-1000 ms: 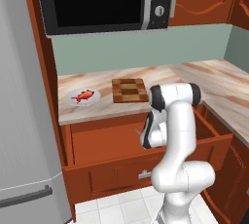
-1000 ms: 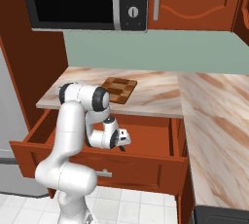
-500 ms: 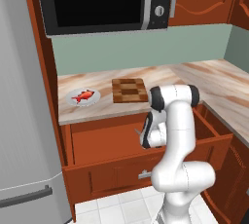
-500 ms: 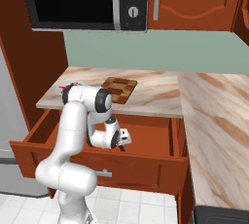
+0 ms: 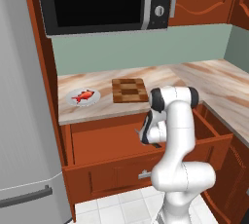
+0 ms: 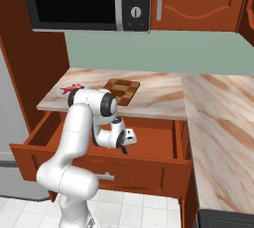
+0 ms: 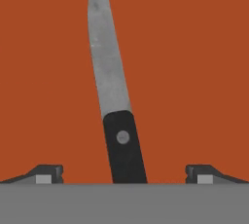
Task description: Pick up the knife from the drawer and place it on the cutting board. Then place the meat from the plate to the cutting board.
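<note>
Nothing is done yet: the slim black-handled silver knife (image 7: 116, 116) lies on the floor of the open reddish-brown wooden drawer (image 5: 97, 142), its handle between the wide-open, empty gripper (image 7: 124, 174) fingertips. The checkered wooden cutting board (image 5: 129, 90) is bare; the red-orange fish-shaped meat (image 5: 83, 95) sits on the round white plate (image 5: 73, 101).

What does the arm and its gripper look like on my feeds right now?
A glossy white arm of rounded segments with dark bands at the joints. The gripper has two small dark finger tips with pale grey pads. No cables or markings show.
</note>
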{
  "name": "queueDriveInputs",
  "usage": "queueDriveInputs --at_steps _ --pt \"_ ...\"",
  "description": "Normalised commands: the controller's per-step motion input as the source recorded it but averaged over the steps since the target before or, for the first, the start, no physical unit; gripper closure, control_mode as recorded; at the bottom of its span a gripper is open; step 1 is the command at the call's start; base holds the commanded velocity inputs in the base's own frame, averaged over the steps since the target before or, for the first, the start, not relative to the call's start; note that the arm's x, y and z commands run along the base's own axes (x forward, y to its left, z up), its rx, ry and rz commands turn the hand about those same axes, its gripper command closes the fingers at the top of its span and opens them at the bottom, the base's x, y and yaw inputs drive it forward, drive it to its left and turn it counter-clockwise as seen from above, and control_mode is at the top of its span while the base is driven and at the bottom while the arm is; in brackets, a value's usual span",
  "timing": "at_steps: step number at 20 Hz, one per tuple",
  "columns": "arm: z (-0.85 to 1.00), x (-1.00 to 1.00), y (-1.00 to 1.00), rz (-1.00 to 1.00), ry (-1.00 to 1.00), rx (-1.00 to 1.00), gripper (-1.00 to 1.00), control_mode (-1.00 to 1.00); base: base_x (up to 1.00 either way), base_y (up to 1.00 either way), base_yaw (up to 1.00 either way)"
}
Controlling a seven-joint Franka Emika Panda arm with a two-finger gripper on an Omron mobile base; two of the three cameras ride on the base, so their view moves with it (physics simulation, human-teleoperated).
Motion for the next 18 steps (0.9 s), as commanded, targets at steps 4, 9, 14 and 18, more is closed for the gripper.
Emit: queueDriveInputs --at_steps 4,9,14,18 --pt "-0.18 0.33 -0.02 0.0 0.0 0.0 -1.0 -1.0 0.0 0.0 0.0" --pt "-0.26 0.02 0.0 0.02 0.0 0.0 -1.0 -1.0 0.0 0.0 0.0" --pt "-0.29 0.0 0.0 0.03 0.03 0.0 -1.0 -1.0 0.0 0.0 0.0" --pt "-0.24 0.0 0.0 0.03 0.03 0.0 -1.0 -1.0 0.0 0.0 0.0"
